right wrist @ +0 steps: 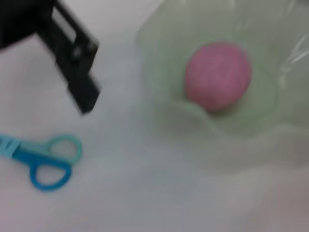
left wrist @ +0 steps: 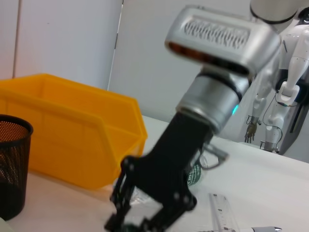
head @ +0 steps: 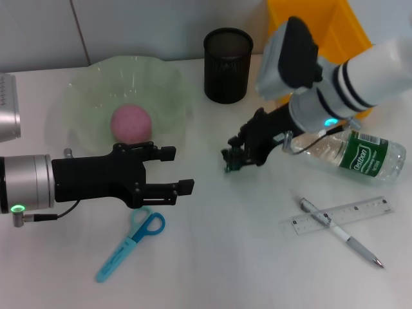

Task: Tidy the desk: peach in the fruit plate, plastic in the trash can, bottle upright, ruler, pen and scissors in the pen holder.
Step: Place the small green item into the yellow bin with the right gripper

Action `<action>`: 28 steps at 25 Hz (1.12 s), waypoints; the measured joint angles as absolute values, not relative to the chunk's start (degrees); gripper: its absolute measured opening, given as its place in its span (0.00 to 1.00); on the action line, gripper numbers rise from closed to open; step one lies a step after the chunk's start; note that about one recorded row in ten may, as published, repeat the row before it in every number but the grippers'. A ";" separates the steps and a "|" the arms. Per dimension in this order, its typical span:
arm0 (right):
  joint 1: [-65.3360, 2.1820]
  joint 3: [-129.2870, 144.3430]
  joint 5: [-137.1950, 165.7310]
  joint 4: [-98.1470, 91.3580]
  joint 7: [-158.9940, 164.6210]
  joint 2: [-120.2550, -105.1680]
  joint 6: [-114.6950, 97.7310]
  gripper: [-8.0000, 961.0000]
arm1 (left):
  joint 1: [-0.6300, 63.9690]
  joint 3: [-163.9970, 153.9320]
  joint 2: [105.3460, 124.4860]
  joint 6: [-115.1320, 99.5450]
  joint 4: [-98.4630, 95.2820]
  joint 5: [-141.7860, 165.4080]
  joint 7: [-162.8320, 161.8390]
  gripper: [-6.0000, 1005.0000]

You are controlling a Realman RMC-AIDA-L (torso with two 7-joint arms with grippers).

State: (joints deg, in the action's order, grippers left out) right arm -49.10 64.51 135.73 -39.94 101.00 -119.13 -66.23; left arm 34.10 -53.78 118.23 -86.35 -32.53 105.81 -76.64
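The pink peach (head: 131,123) (right wrist: 218,75) lies in the green fruit plate (head: 84,84) (right wrist: 260,121). My left gripper (head: 180,170) hovers open just in front of the plate, above the blue scissors (head: 132,244) (right wrist: 46,162). The clear bottle (head: 351,153) lies on its side at the right. My right gripper (head: 233,161) (left wrist: 133,223) hangs low over the table left of the bottle, its fingers drawn together with a small dark green object between them. The ruler (head: 338,217) (left wrist: 222,212) and pen (head: 341,233) lie crossed at the front right. The black mesh pen holder (head: 228,64) (left wrist: 12,164) stands behind. Plastic is in view.
The yellow trash can (head: 322,32) (left wrist: 72,140) stands at the back right, behind my right arm. A white wall closes off the table's far edge.
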 joint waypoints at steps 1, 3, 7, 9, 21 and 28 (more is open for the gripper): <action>-49.10 64.51 135.73 -39.94 101.00 -119.13 -66.23 0.37 | 34.10 -53.78 118.23 -86.35 -32.53 105.81 -76.64 0.81; -47.69 63.72 134.64 -43.38 101.78 -119.04 -67.47 0.35 | 34.10 -53.78 118.21 -86.40 -32.53 105.81 -76.64 0.81; -43.10 59.28 130.00 -52.38 102.12 -118.87 -70.19 0.31 | 34.02 -53.78 118.18 -86.42 -32.53 105.81 -76.64 0.81; -42.16 57.80 129.04 -54.13 102.13 -118.84 -70.44 0.30 | 33.98 -53.79 118.14 -86.50 -32.52 105.81 -76.64 0.81; -32.67 45.66 111.04 -60.32 96.31 -118.84 -57.89 0.27 | 34.11 -53.79 118.13 -86.75 -32.52 105.82 -76.64 0.81; -33.98 46.19 112.29 -53.15 95.82 -117.82 -49.88 0.29 | 34.52 -53.79 118.13 -86.75 -32.52 105.82 -77.05 0.81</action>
